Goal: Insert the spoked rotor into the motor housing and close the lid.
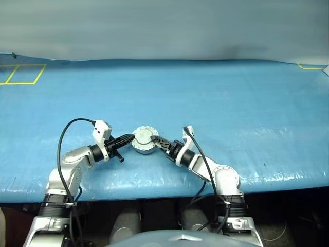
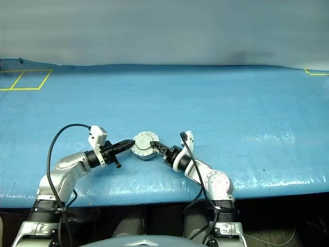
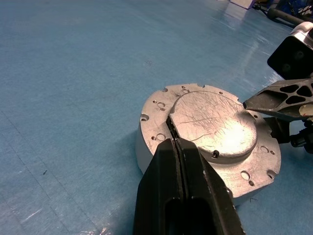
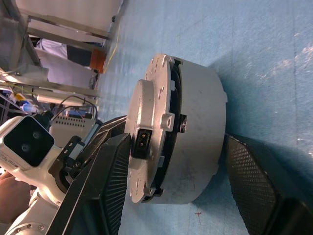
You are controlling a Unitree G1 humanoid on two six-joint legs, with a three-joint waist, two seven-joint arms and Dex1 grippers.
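Lid (image 3: 215,125) sits down on motor housing (image 4: 195,147). Left gripper (image 3: 182,147), closed empty, rests on lid; steady downward pressure advised. Right gripper (image 4: 171,161), open, straddles housing; squeeze should be even.

Robotics lab or test workshop. Long table (image 1: 205,98) wrapped in blue plastic sheeting, yellow tape squares (image 1: 23,74) marked on it at far left corner, another yellow tape corner (image 1: 311,66) at far right. Plain grey wall (image 1: 164,25) behind table. Right wrist view: beyond table edge, metal frame rack (image 4: 58,29), cables (image 4: 73,105), equipment clutter.
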